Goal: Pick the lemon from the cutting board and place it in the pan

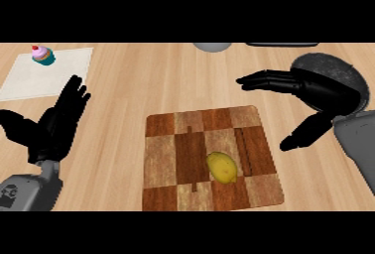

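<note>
Head view of the table. The lemon lies on the cutting board, right of the board's centre and toward its near edge, clear of both hands. By its look it is a light, firm fruit with a smooth, rounded rind that is likely to roll or slip under a one-sided push; it should tolerate a squeeze without damage. Its long axis runs roughly near to far, tilted slightly so the far tip leans left and the near tip right. The narrow waist across this axis is judged the best place to take hold, with the thumb on one flank and the fingers on the other.

The right hand hangs above the table to the right of the board, its fingers extended leftward and its thumb pointing down toward the near side, holding nothing. It partly covers the dark pan lying at the far right. The left hand rests at the left edge, fingers straight and spread, holding nothing.

A cupcake stands on a pale mat at the far left.
</note>
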